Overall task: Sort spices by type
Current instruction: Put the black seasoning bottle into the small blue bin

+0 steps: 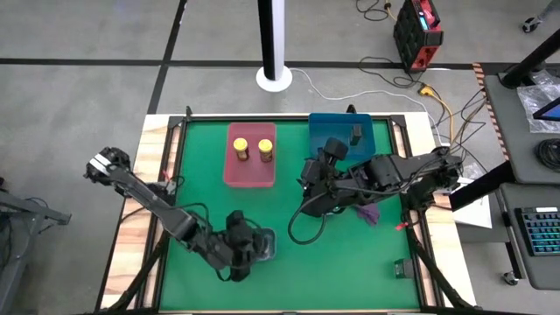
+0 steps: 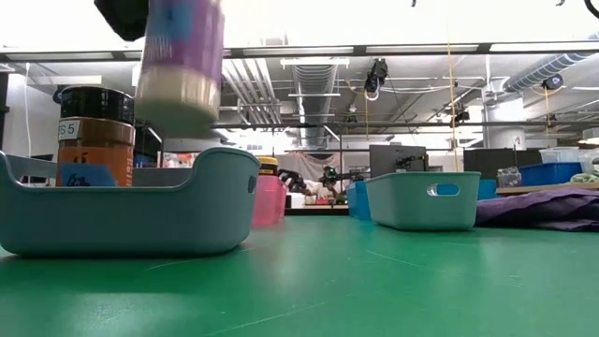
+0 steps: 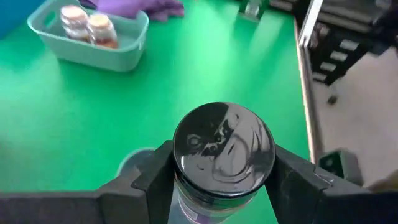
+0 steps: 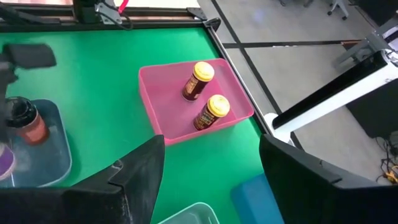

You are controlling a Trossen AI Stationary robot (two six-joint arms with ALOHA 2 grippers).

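Observation:
My left gripper is shut on a round dark-lidded jar above a grey tray near the table's near edge. A second round dark-lidded jar stands in that tray. My right gripper is open over the table's middle and touches nothing. Two yellow-lidded jars stand in the pink tray. Two tiny pinkish-tan jars stand in a second grey tray. A slim dark jar stands in the blue tray. My left gripper pinches the round dark-lidded jar between its two fingers, just below the lid's rim, one finger on each side. The fingers come from above. The jar is lifted clear over the grey tray, roughly upright, its purple-labelled body hanging below the grip.
A purple cloth lies under my right arm on the table's right half. A small dark object sits near the right near corner. Bare green mat lies to the right of the grey tray.

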